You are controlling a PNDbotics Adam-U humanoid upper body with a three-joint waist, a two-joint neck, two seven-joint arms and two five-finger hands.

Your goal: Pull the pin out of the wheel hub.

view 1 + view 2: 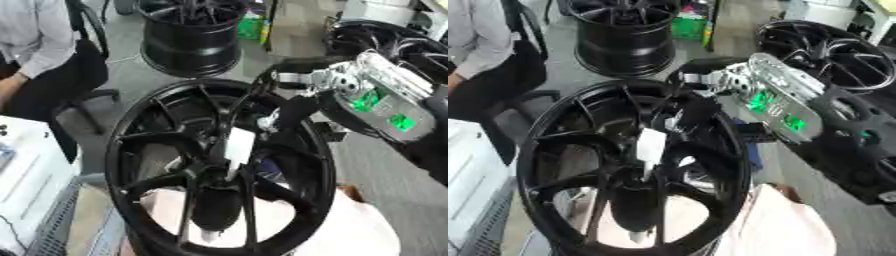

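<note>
**Pin extraction at hub: right hand reaching in**

Wheel hub (219,167): frame centre, black, spoked. Pin (238,150): pale piece at hub centre, identity judged. Right hand (293,112): upper right, reaching over the rim; finger posture cannot be told. Advice: grasp pin squarely, draw along its axis. Left hand: not visible. Fingertips hidden among spokes.

Right hand (697,112) at wheel hub (636,172) (black)

Silver right arm (385,97) with green lights, black hand (293,112).
</note>
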